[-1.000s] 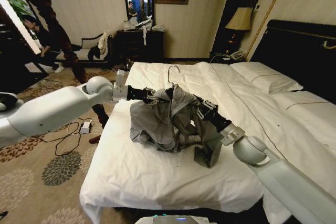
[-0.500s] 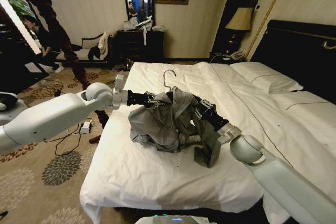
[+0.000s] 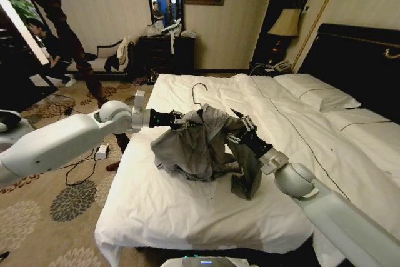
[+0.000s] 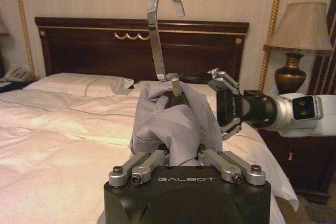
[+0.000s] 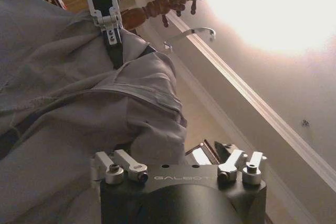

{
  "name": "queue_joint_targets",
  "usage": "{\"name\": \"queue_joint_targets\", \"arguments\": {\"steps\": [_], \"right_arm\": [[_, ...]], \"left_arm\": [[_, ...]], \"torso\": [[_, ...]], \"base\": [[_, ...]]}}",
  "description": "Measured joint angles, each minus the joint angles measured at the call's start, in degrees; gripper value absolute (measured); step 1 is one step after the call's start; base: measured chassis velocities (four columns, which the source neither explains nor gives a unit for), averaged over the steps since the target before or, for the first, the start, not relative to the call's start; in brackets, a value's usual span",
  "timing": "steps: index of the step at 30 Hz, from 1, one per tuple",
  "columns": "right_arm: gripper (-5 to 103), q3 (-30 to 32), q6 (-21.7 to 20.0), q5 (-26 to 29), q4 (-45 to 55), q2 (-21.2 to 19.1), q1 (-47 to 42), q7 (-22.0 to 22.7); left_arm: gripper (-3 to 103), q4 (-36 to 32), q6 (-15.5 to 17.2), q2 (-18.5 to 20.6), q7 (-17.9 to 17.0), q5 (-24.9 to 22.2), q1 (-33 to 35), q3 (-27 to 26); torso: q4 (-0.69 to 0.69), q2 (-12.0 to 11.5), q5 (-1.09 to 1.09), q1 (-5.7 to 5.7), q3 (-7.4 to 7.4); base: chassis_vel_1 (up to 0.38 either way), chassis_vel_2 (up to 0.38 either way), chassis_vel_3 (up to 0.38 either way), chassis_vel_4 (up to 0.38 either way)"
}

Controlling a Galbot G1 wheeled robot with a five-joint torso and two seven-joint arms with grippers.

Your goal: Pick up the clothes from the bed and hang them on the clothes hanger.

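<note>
The clothes, a wrinkled grey shirt (image 3: 194,145), hang bunched on the dark clothes hanger, whose silver hook (image 3: 199,92) stands up above the bed (image 3: 187,217). My left gripper (image 3: 180,119) reaches in from the left and is shut on one end of the hanger, fabric bunched over its fingers (image 4: 173,156). From the right, my right gripper (image 3: 240,129) sits at the shirt's other shoulder, jaws spread, seen across the shirt as the right gripper (image 4: 226,106). Grey shirt fabric (image 5: 79,103) lies over one of its fingers. A sleeve trails down onto the duvet.
White pillows (image 3: 315,92) and the dark headboard (image 3: 356,60) lie to the right, with a bedside lamp (image 3: 285,23) behind. A tall dark coat stand (image 3: 59,17) rises at far left over patterned carpet with cables (image 3: 81,161). White duvet lies bare in front of the shirt.
The left gripper has drawn the hanger and shirt slightly left and up. The right gripper has barely moved, opening its jaws at the shirt's shoulder.
</note>
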Motion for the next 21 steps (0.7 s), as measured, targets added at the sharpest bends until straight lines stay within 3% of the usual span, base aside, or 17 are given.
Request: {"name": "queue_joint_targets", "arguments": {"steps": [5, 16, 19, 21], "right_arm": [[99, 3.74, -1.64, 6.35, 1.95, -1.60, -4.22, 0.21], [100, 8.50, -5.70, 18.74, 3.88, -1.57, -10.24, 3.55], [100, 11.67, -9.94, 25.01, 5.00, 0.03, -15.15, 6.95], [100, 13.72, -11.91, 32.25, 5.71, 3.06, -18.36, 9.09]], "left_arm": [[16, 0.72, -0.31, 0.57, -1.61, -0.03, 2.07, -2.97], [16, -0.74, -1.02, 2.82, -4.47, -0.16, 6.29, -8.42], [16, -1.58, -1.16, 4.20, -5.45, -0.16, 8.86, -11.76], [16, -2.21, -1.35, 5.29, -6.57, 0.06, 11.14, -14.33]], "torso": [[-0.01, 0.00, -0.01, 0.00, 0.00], [0.01, 0.00, 0.00, 0.00, 0.00], [-0.01, 0.00, 0.00, 0.00, 0.00], [-0.01, 0.00, 0.00, 0.00, 0.00]], "base": [[0.000, 0.000, 0.000, 0.000], [0.000, 0.000, 0.000, 0.000], [0.000, 0.000, 0.000, 0.000], [0.000, 0.000, 0.000, 0.000]]}}
